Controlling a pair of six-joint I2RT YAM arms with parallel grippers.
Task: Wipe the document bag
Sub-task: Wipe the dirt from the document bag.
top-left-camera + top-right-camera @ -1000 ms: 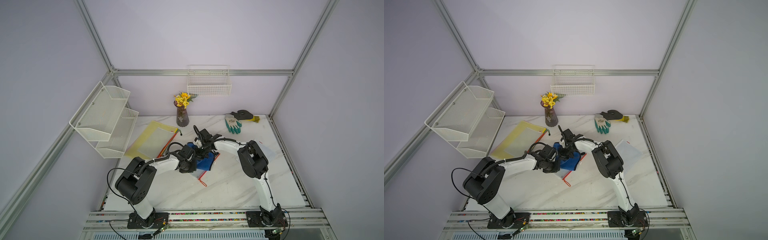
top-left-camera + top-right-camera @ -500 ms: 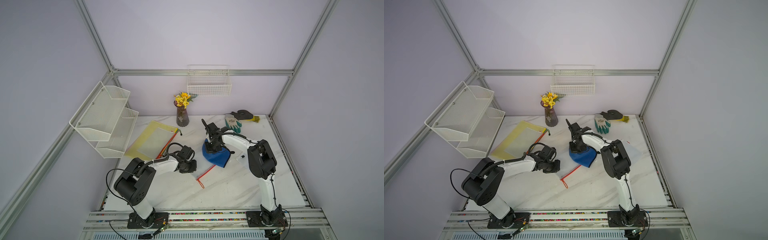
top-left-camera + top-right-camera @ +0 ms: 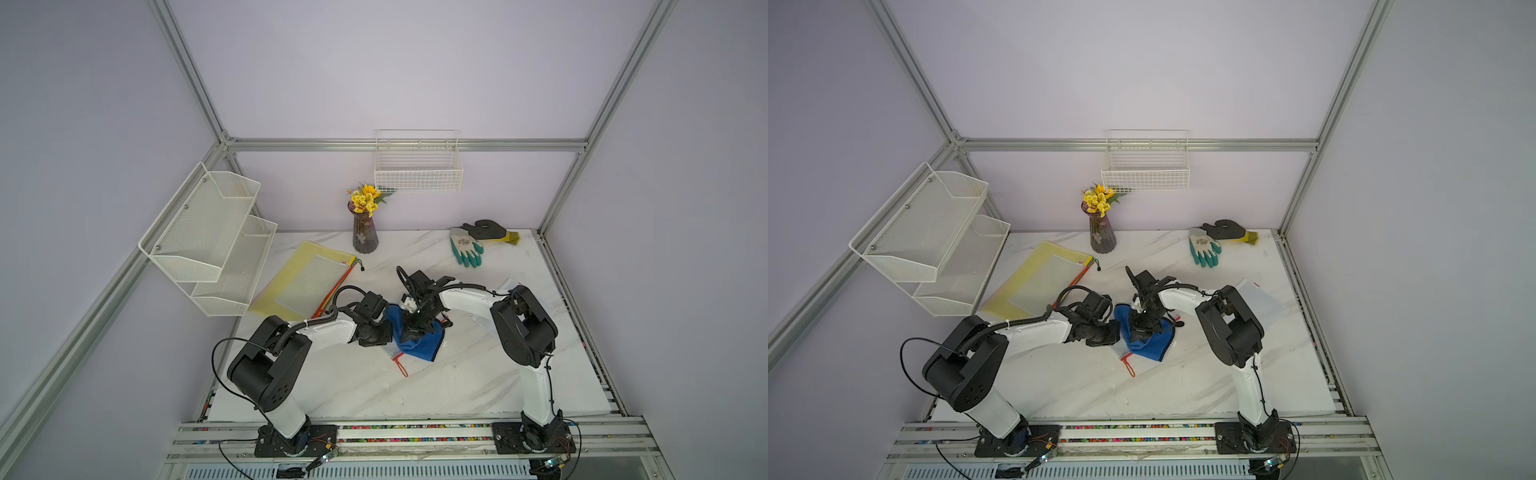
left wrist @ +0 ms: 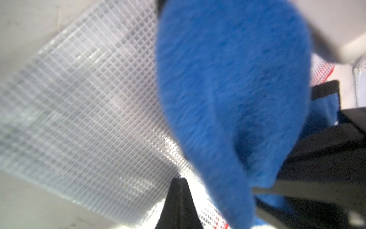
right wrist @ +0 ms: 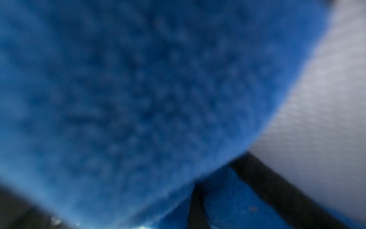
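Two arms fold in low over the middle of the table (image 3: 478,386) and nearly meet there. The left arm (image 3: 324,332) rises from its base at the near edge, bends sharply at the elbow and stretches almost level toward the centre. The left jaws are closed tight with nothing visible between them, and in the left wrist view their tip sits against the document bag (image 4: 79,99), a clear mesh pouch lying flat on the table. The right arm (image 3: 469,295) stands up from its own base, doubles back at a high elbow, reaches across and turns its wrist steeply down. The right jaws are closed on a bunched blue cloth (image 3: 419,349), which they press onto the pouch just beside the left wrist. The cloth covers most of the pouch, whose red pull cord (image 3: 401,368) trails out toward the near edge.
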